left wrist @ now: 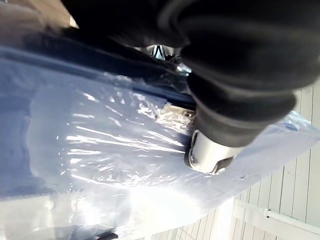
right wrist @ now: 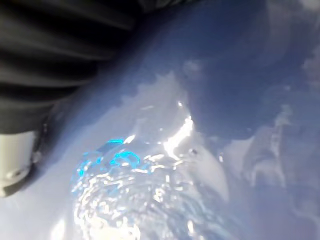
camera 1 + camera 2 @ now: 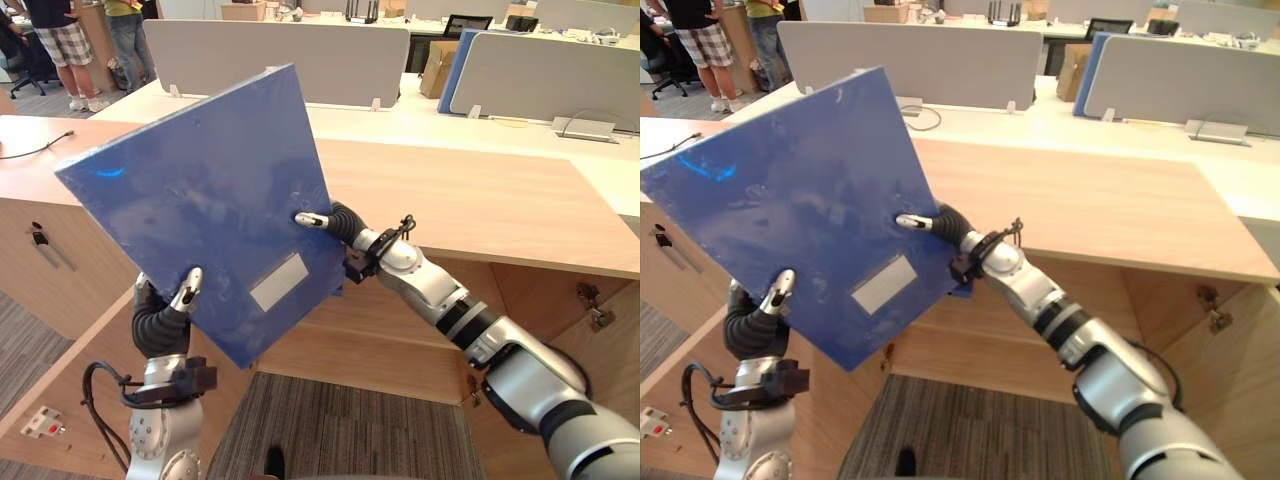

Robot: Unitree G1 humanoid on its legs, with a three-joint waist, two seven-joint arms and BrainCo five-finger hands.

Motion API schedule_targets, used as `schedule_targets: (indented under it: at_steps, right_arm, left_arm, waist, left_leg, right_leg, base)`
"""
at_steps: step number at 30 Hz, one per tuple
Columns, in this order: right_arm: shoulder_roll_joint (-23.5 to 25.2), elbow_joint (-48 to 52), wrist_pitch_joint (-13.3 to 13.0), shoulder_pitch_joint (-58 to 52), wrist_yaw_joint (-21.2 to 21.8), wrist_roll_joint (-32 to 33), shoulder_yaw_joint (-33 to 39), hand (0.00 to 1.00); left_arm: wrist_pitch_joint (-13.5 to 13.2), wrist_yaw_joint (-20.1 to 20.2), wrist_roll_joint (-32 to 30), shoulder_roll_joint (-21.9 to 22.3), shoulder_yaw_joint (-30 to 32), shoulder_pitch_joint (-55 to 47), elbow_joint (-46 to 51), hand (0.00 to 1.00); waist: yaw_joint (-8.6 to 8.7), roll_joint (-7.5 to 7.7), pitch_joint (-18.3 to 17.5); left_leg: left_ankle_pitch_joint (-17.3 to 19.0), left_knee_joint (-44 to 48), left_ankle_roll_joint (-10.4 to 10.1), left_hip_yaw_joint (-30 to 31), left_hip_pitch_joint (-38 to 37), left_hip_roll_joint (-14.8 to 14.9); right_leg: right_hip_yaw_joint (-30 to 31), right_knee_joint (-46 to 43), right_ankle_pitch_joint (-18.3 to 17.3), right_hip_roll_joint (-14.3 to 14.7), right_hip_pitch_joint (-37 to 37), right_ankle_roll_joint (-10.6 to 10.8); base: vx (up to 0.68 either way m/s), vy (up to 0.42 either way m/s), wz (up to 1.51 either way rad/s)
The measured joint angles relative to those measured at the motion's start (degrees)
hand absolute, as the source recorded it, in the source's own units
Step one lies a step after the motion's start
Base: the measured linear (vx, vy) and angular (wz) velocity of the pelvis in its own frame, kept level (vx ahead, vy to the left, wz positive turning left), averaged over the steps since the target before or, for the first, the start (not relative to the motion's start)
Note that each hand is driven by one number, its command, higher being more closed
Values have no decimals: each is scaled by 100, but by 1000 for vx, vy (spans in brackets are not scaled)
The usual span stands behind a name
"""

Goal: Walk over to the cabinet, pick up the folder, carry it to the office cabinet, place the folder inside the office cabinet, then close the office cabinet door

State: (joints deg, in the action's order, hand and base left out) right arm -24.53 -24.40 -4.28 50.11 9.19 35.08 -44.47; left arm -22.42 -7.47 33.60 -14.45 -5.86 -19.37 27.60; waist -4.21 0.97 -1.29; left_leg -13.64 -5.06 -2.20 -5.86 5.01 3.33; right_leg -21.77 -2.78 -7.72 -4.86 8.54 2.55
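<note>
While it hangs clear of any surface, the blue folder (image 3: 210, 190) is held tilted in the air between both hands. It sits in front of the near edge of the wooden bench (image 3: 480, 200) and hides that bench's left end from the head camera. Its front face is glossy and carries a pale label (image 3: 278, 281) near the lower corner. The left hand (image 3: 163, 320) grips the folder's lower edge from beneath. Its thumb is pressed on the front face and its fingers go behind the folder, out of sight, so the folder is pinched between thumb and fingers. The right hand (image 3: 336, 222) takes the right edge the same way, thumb tip flat on the front and fingers hidden behind. Below the folder lies grey striped carpet (image 3: 340, 430). Past the bench's far edge stand grey desk dividers (image 3: 280, 55) and a cardboard box (image 3: 437, 65), and two people (image 3: 65, 40) stand beyond the far left corner.
</note>
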Motion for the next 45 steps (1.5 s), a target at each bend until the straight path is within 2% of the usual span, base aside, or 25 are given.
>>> schedule_targets:
  at_steps: [1,2,7,12,13,19,23,26,28,31,33,36,37,40,42,43,45]
  right_arm:
    - [-141,24,8,103,89,21,-95,0]
    - [-301,67,18,206,177,180,-216,100]
    - [-810,380,18,441,406,458,-487,100]
    - [-923,522,0,442,441,658,-463,100]
    - [-929,533,-6,442,441,658,-462,100]
    - [-1105,575,-16,480,549,658,-408,100]
    - [-1269,654,-7,476,658,645,-414,100]
    - [-1539,845,-1,452,697,390,-410,100]
    - [-1666,1043,2,325,692,156,-372,100]
    - [-1680,1409,33,-120,655,-210,23,100]
    - [-1674,1669,38,-374,638,-453,323,100]
    - [-1378,2321,47,-1153,599,-1181,1324,100]
    - [-1339,2381,47,-1221,598,-1245,1414,100]
    - [-929,3133,44,-1927,436,-2136,2285,100]
    - [-206,3670,-53,-2266,-87,-2689,3188,100]
    - [106,3941,-216,-2322,-412,-2868,3665,100]
    - [250,4288,-479,-2473,-791,-3209,4248,100]
  left_arm:
    - [-21,0,18,-50,-50,1,0,100]
    - [-61,0,20,-86,-127,1,0,100]
    - [-100,1,145,-210,-226,0,0,100]
    - [-157,2,270,-272,-331,0,-1,100]
    - [-160,2,272,-272,-332,0,-1,0]
    - [-148,302,486,-523,-764,-4,-3,0]
    - [-74,651,937,-820,-902,-9,-82,0]
    - [-31,1224,1787,-1305,-1286,-3,-443,0]
    - [140,1650,2185,-1549,-1442,1,-764,0]
    - [312,2173,2481,-1608,-1658,55,-1315,0]
    - [351,2344,2509,-1592,-1764,97,-1546,0]
    - [447,2546,2383,-1237,-1732,122,-1916,0]
    - [450,2546,2343,-1195,-1720,123,-1932,0]
    - [558,2563,1731,-587,-1251,126,-2326,0]
    - [1004,2393,1191,-267,-929,117,-3469,0]
    - [1250,2221,949,-56,-692,86,-4210,0]
    - [1433,1950,491,250,-280,-42,-4888,0]
  waist:
    - [-4,0,-15]
    - [-12,0,-23]
    - [-16,1,-47]
    - [-20,2,-75]
    - [-20,2,-81]
    - [-31,-4,-109]
    - [6,-17,-142]
    - [43,-45,-171]
    - [109,-49,-174]
    - [169,-61,-166]
    - [185,-67,-161]
    - [248,-83,-149]
    - [257,-87,-147]
    - [344,-112,-131]
    - [405,-149,-105]
    - [464,-151,-92]
    - [472,-141,-90]
  left_leg:
    - [-1,0,-1,0,0,0]
    - [-1,0,-1,0,0,0]
    - [1,0,-5,0,0,2]
    - [3,0,-8,0,0,3]
    - [4,0,-9,-1,0,3]
    - [5,0,-11,-2,-2,3]
    - [3,-1,-13,-8,-10,7]
    - [3,-2,-13,-26,-26,7]
    - [3,-7,-13,-60,-53,15]
    - [34,-32,-42,-155,-106,44]
    - [59,-32,-76,-195,-102,69]
    - [61,-32,-78,-273,-83,98]
    - [61,-32,-78,-275,-78,98]
    - [46,-29,-58,-278,-4,97]
    - [51,-26,-63,-281,0,91]
    - [54,-5,-66,-282,1,87]
    - [66,-2,-78,-282,1,86]
  right_leg:
    - [0,0,1,4,0,0]
    - [0,-1,1,11,0,-1]
    - [2,-4,1,10,0,0]
    - [4,-5,1,-3,0,0]
    - [4,-5,1,-3,0,0]
    - [5,-10,1,-7,0,0]
    - [10,-19,3,-8,0,3]
    - [23,-44,8,-22,0,12]
    - [57,-65,8,-26,0,13]
    - [164,-101,5,-29,-16,17]
    - [212,-112,6,-17,-56,17]
    - [304,-117,8,-4,-122,21]
    - [305,-117,8,-5,-127,21]
    - [310,-95,21,0,-196,35]
    - [331,-71,25,-4,-201,35]
    - [343,-52,27,4,-203,33]
    - [350,-39,27,16,-202,33]
  base:
    - [0,0,0]
    - [0,0,0]
    - [0,0,0]
    - [0,0,0]
    - [0,0,0]
    - [0,0,0]
    - [0,0,0]
    - [0,0,0]
    - [0,0,-7]
    - [-10,0,-18]
    - [-24,-3,-18]
    - [-12,-12,-13]
    - [0,0,0]
    - [10,-5,-1]
    - [38,-15,-5]
    - [40,-17,-7]
    - [54,-31,-4]
